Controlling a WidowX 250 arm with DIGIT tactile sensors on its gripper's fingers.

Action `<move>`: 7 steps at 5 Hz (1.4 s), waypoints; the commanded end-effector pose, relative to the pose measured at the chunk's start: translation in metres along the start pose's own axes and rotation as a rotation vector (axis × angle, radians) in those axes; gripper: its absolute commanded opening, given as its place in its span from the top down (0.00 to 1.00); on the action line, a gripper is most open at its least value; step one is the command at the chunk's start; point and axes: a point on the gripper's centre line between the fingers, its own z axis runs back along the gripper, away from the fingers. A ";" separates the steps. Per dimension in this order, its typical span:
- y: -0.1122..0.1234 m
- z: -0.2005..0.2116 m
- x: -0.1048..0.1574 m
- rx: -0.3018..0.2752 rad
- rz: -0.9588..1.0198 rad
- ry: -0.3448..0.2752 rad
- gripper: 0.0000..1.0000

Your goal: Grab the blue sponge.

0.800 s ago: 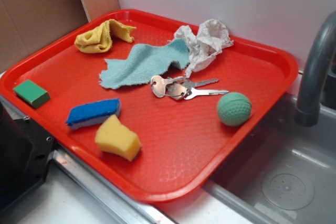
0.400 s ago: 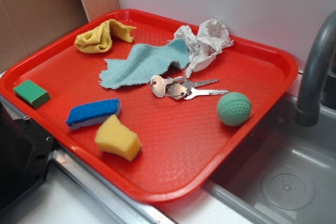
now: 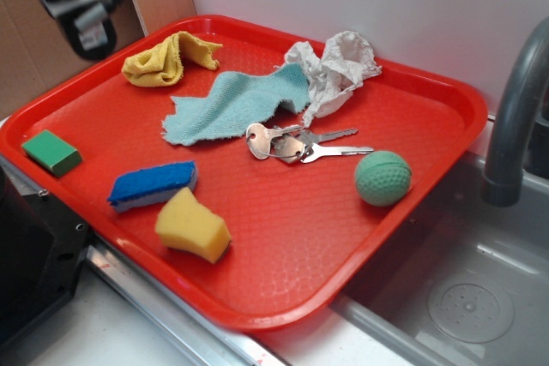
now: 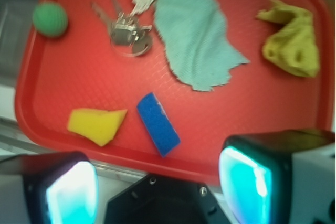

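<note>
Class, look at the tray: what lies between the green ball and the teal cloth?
The bunch of keys lies between the green ball and the teal cloth on the red tray. The exterior view shows it best; the wrist view confirms it.

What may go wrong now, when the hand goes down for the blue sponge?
The yellow sponge lies right beside the blue sponge, so a finger may catch it instead. The blue sponge also lies near the tray's front rim, so a finger may strike the rim. The hand stands open, high above the tray.
</note>
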 end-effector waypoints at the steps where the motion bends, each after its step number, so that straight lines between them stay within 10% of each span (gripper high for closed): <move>1: -0.002 0.004 0.004 0.003 -0.014 -0.025 0.00; 3: -0.005 -0.090 -0.006 0.018 -0.262 -0.048 0.00; 6: -0.007 -0.118 -0.005 -0.016 -0.327 0.015 0.10; 7: -0.005 -0.128 -0.011 -0.020 -0.320 0.052 1.00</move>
